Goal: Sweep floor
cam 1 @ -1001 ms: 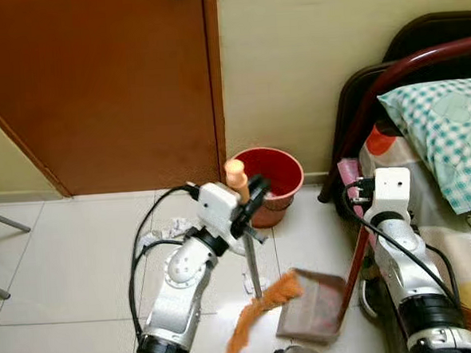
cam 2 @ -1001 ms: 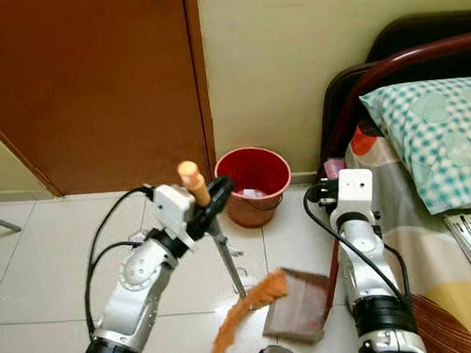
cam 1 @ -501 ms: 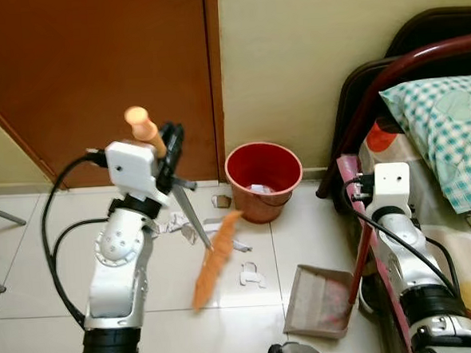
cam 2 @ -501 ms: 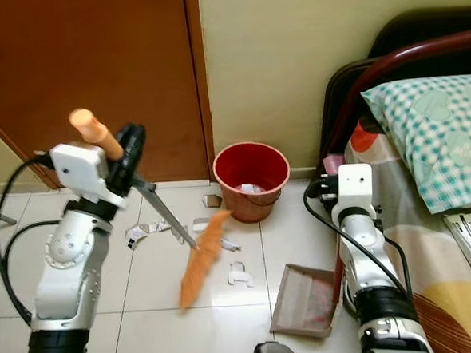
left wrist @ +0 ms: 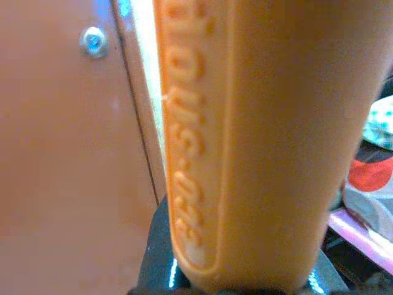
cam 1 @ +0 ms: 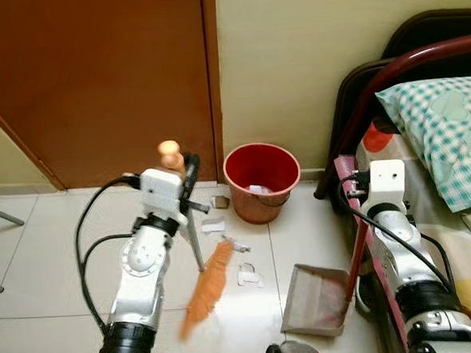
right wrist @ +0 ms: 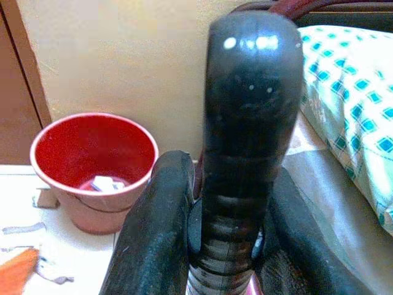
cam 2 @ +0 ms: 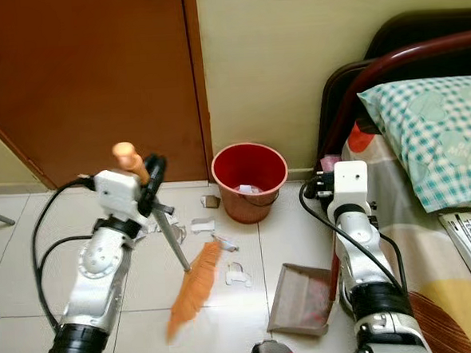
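Head views: one broom (cam 1: 206, 284), one dustpan (cam 1: 317, 300), one red bin (cam 1: 261, 180), several paper scraps (cam 1: 249, 275) on floor, left wrist view: left end effector (cam 1: 189, 173) clamped on orange broom handle (left wrist: 245, 141), right wrist view: right end effector (right wrist: 212, 227) closed around black dustpan handle (right wrist: 249, 123)

left gripper (cam 1: 186, 173): raised at mid-height, fingers clamped on a broom handle
right gripper (right wrist: 212, 246): clamped around a black handle

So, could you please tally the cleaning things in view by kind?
Brooms: 1, orange broom in the left gripper
Dustpans: 1, dustpan, handle in the right gripper
Buckets: 1, red bucket
Total: 3
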{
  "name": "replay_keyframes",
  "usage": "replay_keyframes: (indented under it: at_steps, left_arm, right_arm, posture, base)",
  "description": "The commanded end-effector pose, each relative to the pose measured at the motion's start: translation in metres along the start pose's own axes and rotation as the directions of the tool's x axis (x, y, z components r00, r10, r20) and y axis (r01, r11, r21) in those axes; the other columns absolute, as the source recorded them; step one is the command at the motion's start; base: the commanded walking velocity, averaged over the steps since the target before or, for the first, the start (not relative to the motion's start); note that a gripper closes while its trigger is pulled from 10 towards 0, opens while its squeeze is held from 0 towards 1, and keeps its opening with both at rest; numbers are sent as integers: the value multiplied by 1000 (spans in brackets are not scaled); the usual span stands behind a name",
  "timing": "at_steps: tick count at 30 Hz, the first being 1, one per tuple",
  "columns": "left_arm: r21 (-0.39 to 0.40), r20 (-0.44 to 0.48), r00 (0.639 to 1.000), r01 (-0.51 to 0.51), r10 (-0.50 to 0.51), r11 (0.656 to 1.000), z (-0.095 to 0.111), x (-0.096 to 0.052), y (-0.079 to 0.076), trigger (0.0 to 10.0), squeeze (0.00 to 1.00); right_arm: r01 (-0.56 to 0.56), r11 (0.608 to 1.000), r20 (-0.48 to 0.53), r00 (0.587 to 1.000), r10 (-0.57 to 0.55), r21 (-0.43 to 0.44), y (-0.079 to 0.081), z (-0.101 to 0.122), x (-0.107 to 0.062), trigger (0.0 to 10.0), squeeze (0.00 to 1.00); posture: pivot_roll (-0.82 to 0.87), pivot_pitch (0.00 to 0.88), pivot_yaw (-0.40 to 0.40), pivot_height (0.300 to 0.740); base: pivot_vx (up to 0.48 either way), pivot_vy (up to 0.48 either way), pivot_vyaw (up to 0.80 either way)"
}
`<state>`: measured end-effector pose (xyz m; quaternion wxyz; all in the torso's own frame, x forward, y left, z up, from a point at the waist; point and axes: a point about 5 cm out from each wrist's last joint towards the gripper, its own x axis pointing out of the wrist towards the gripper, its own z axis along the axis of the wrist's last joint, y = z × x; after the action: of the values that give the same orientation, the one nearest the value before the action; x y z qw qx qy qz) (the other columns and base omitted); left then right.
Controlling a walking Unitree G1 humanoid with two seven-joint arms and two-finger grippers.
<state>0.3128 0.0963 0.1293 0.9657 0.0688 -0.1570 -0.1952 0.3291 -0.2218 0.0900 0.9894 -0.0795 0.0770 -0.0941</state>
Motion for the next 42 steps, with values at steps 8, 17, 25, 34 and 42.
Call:
replay_keyframes:
  at_steps: [8,17,25,34,42]
  left_arm:
    - [-98,-2,982,190,-191,977,-14,7,-49,10000,0]
    - [-303,-19,968,233,-251,924,-18,-1,-79,10000,0]
    - [-334,75,995,87,-65,938,7,8,-59,10000,0]
    - [-290,203,964,-110,173,951,48,15,2,10000,0]
    - [-291,199,949,-182,245,939,63,1,30,10000,0]
  right_arm:
    - [-1,1000,47,999,0,19,0,10,1,10000,0]
    - [-10,999,44,999,9,31,3,9,2,10000,0]
    - [-23,999,23,999,23,38,6,5,2,10000,0]
    - [-175,984,-58,982,177,47,31,-9,-3,10000,0]
    - [-196,979,-31,980,198,55,43,-3,0,10000,0]
  posture:
    - [-45,77,-38,740]
    - [-37,80,-38,740]
    - [-29,82,-38,740]
    - [-20,81,-41,740]
    - [7,95,-35,740]
  base:
    - [0,0,0]
    - [0,0,0]
    - [0,0,0]
    - [0,0,0]
    - [0,0,0]
